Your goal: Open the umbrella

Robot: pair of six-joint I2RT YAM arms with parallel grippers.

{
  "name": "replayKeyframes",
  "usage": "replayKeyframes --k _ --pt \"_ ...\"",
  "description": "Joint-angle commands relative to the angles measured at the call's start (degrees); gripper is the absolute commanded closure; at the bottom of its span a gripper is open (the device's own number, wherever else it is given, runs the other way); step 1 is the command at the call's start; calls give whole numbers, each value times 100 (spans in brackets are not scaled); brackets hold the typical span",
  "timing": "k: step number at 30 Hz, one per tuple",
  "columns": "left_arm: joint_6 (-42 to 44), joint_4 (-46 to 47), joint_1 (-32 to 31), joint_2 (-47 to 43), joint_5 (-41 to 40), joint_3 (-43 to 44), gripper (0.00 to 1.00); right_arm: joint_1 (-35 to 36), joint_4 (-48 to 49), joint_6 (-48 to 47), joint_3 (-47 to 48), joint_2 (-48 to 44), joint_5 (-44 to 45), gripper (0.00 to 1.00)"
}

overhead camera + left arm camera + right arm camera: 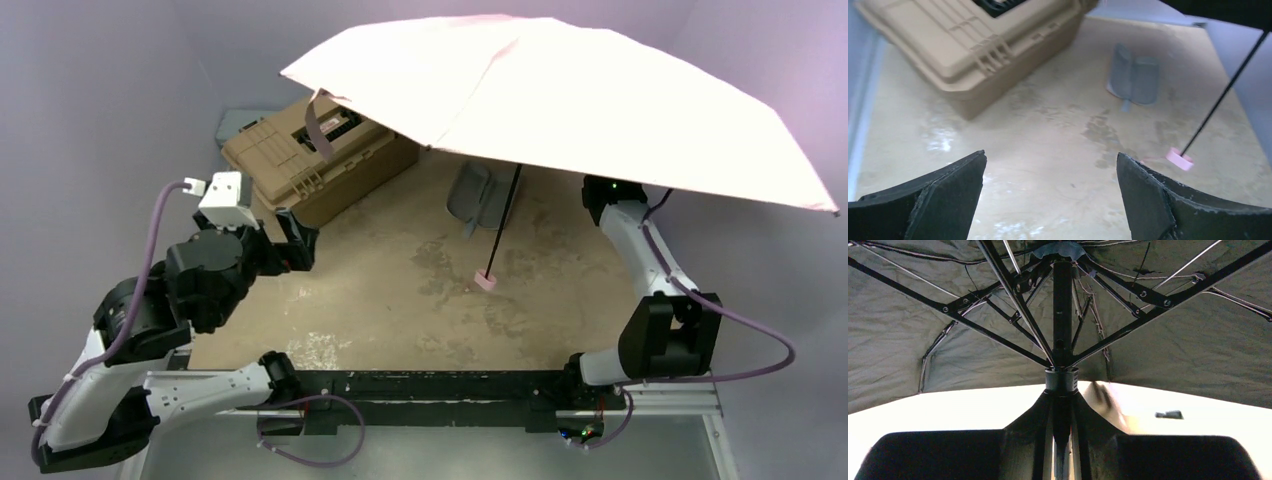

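The umbrella (560, 90) stands open, its pale pink canopy spread over the right half of the table. Its thin black shaft (503, 220) runs down to the small pink handle (487, 281), which hangs above the table. In the right wrist view my right gripper (1062, 410) is shut on the shaft just below the runner (1061, 380), with grey lining and black ribs above. The canopy hides this gripper in the top view. My left gripper (295, 245) is open and empty, left of the handle (1179, 159), which shows past its fingers (1050, 160).
A tan hard-shell toolbox (310, 150) stands at the back left, close ahead of my left gripper; it also shows in the left wrist view (978, 45). A grey fabric sleeve (475, 195) lies on the table behind the shaft. The tabletop (380, 300) is tan and stained.
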Motion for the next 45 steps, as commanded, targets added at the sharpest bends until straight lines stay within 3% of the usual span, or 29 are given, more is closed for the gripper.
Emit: replayKeyframes --k 1,5,13,45 --pt "356 -1195 4 280 -1077 740 0 119 921 -1221 -784 -315 584 100" --pt "619 -1355 5 365 -1478 1369 0 236 1355 -1721 -1473 -426 749 100" --pt "1481 -546 3 387 -1480 1732 0 387 1431 -2116 -2292 -707 846 100" --pt "908 -402 6 107 -1053 1335 0 512 1065 -2098 -2262 -840 800 100"
